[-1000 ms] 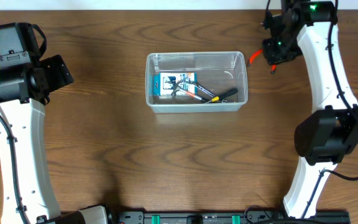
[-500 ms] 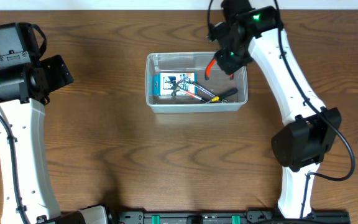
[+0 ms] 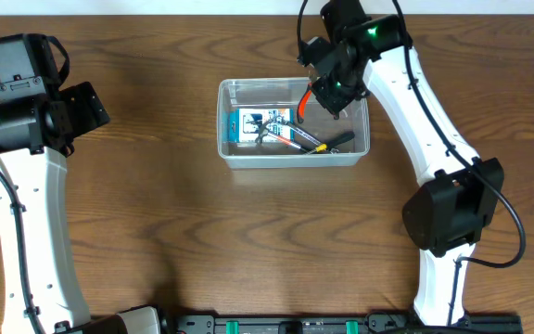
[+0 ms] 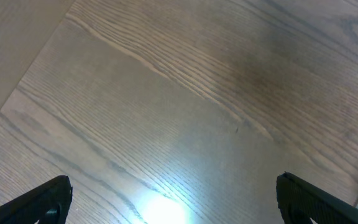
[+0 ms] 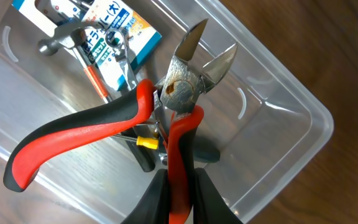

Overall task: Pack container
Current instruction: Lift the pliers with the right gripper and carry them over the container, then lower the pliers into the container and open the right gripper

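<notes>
The clear plastic container [image 3: 235, 154] stands in the middle of the table and shows from above in the right wrist view [image 5: 303, 137]. In it lie a small blue-and-white printed box [image 3: 250, 123], a screwdriver [image 3: 334, 140] and other hand tools. My right gripper [image 3: 326, 93] is shut on one handle of the red-and-black cutting pliers [image 5: 104, 127] and holds them over the container's right half; the pliers also show in the overhead view [image 3: 303, 102]. My left gripper [image 4: 173, 202] is open and empty over bare wood at the far left.
The container sits on a dark wooden table [image 3: 248, 241]. The left arm [image 3: 35, 116] stands at the left edge. The right arm [image 3: 434, 121] reaches in from the right.
My right gripper has carried the pliers leftward, from beyond the container's right end to above its right half. The left arm has not moved.
</notes>
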Controlling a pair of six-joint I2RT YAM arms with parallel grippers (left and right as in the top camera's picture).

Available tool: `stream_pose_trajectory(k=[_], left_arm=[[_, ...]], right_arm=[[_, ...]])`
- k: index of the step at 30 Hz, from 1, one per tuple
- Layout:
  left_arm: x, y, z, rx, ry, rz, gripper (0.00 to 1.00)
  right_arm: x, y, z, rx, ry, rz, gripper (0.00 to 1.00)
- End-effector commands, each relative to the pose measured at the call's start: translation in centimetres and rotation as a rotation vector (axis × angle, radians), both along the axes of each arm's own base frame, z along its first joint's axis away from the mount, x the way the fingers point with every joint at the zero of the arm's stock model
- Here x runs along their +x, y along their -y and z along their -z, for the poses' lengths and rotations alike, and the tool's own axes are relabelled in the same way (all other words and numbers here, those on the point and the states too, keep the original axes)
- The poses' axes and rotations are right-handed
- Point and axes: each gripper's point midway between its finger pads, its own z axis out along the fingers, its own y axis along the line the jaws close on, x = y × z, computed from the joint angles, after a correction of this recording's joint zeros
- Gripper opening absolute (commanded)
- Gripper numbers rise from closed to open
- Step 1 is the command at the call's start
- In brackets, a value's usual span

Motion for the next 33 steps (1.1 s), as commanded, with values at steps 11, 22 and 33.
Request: stream_pose_trajectory(k=[11, 22, 33], left_arm=[[-0.1, -0.4, -0.1, 0.02, -0.008, 0.001, 0.98], [-0.1, -0.4, -0.1, 0.02, -0.008, 0.001, 0.98], [-0.1, -0.4, -0.1, 0.02, -0.008, 0.001, 0.98]], right_arm=[[-1.5, -0.2, 5.9, -0.007, -0.1, 0.008, 0.06], [-2.6, -0.5, 9.3, 0.026, -0.152, 0.074, 0.13], [-2.0, -0.7, 9.3, 0.042, -0.133, 0.108, 0.27]])
